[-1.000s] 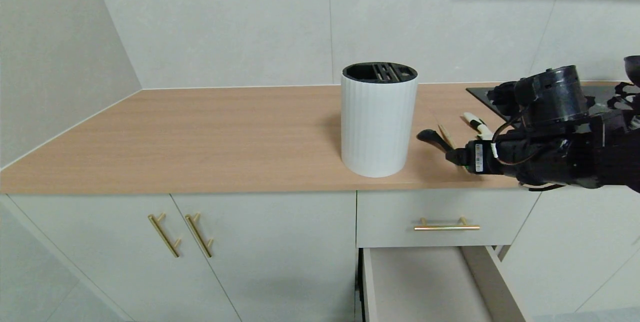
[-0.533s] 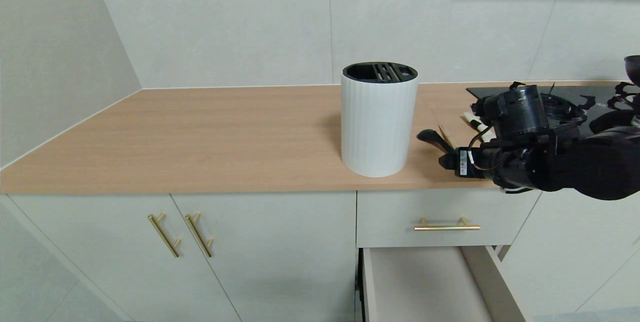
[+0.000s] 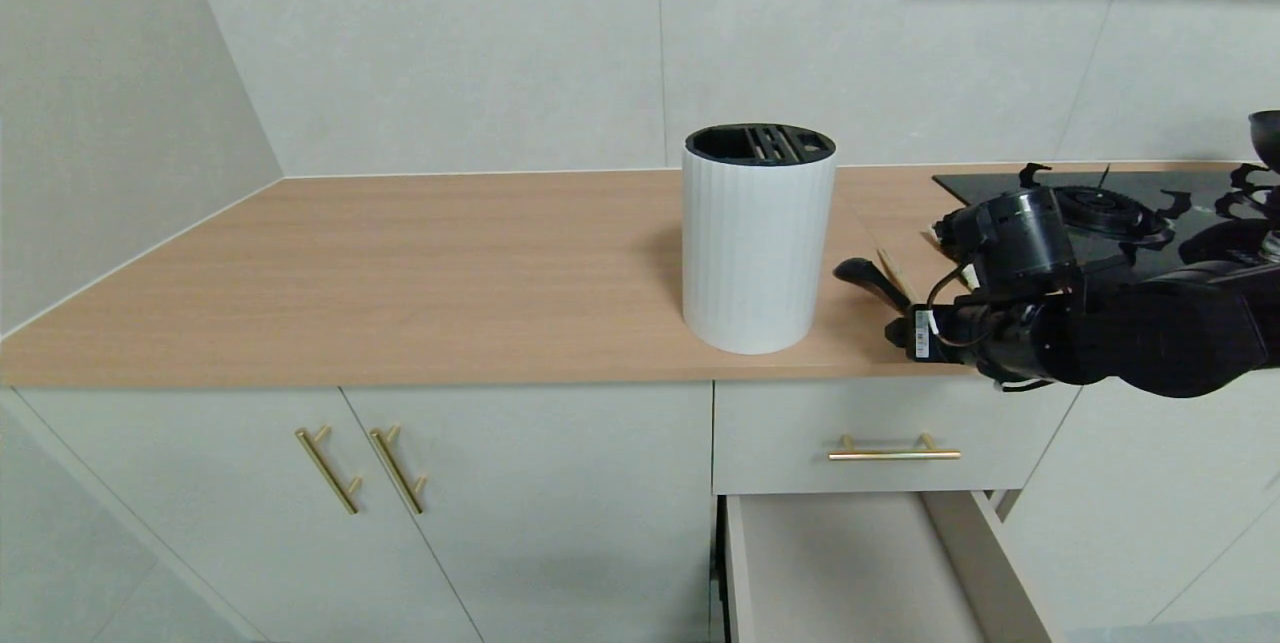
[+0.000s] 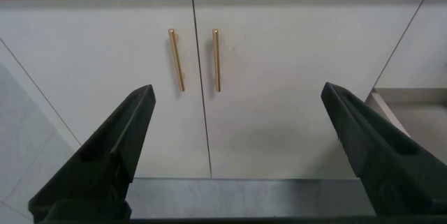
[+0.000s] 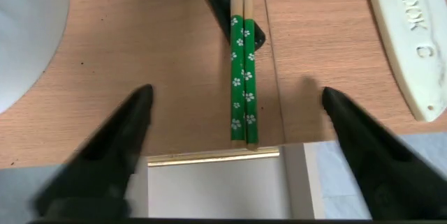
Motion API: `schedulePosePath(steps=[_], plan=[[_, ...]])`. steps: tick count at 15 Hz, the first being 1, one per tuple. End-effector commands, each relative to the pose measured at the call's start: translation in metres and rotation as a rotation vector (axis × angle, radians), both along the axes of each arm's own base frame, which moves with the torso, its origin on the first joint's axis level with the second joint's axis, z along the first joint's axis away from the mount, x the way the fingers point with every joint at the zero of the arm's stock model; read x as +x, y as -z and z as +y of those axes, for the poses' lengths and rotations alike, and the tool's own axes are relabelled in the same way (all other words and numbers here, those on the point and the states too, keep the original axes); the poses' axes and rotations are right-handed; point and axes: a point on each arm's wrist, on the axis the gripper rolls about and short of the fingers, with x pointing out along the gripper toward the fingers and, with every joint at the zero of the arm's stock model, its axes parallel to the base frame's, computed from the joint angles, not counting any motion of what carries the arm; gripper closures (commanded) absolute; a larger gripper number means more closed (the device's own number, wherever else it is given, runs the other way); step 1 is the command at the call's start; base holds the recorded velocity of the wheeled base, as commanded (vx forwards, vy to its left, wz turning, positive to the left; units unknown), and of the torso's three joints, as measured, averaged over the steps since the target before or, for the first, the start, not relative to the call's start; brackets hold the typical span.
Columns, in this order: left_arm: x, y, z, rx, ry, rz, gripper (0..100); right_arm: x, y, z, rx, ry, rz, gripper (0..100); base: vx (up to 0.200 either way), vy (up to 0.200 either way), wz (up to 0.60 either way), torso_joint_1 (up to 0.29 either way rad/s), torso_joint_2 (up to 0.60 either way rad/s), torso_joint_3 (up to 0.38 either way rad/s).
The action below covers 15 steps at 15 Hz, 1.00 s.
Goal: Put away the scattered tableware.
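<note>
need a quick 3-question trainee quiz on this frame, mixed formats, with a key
1. True or false: the chopsticks stand inside the white utensil holder.
2. Multiple choice: the right gripper is A) shut on the chopsticks, B) open, with a finger on either side of the chopsticks, C) shut and empty.
3. Fill in: below the counter, on the robot's right, the lower ___ is pulled out.

Key
1. False. They lie flat on the counter, beside the holder, with their green ends at the front edge.
2. B
3. drawer
</note>
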Motion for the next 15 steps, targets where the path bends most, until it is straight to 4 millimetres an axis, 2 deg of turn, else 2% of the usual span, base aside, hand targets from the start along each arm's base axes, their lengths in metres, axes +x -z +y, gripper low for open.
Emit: schedulePosePath(steps=[1,9,13,15], plan=[[0.0,0.0,0.0,0.0,0.0,0.002,0,0.001,0.002,0.001,-0.003,-0.001,0.005,100,0.0,0.0,0.0,0.0,0.0,0.0],[0.0,0.0,0.0,0.0,0.0,0.001,0,-0.003,-0.006,-0.002,0.006,0.003,-0.014,100,0.0,0.0,0.0,0.0,0.0,0.0],[0.0,0.0,0.0,0.0,0.0,0.001,0,-0.031,-0.043,-0.012,0.031,-0.01,-0.064,100,0.0,0.0,0.0,0.0,0.0,0.0],[0.0,0.0,0.0,0.0,0.0,0.001,0,-0.067,-0.072,-0.024,0.053,-0.047,-0.068,100,0.0,0.0,0.0,0.0,0.0,0.0]])
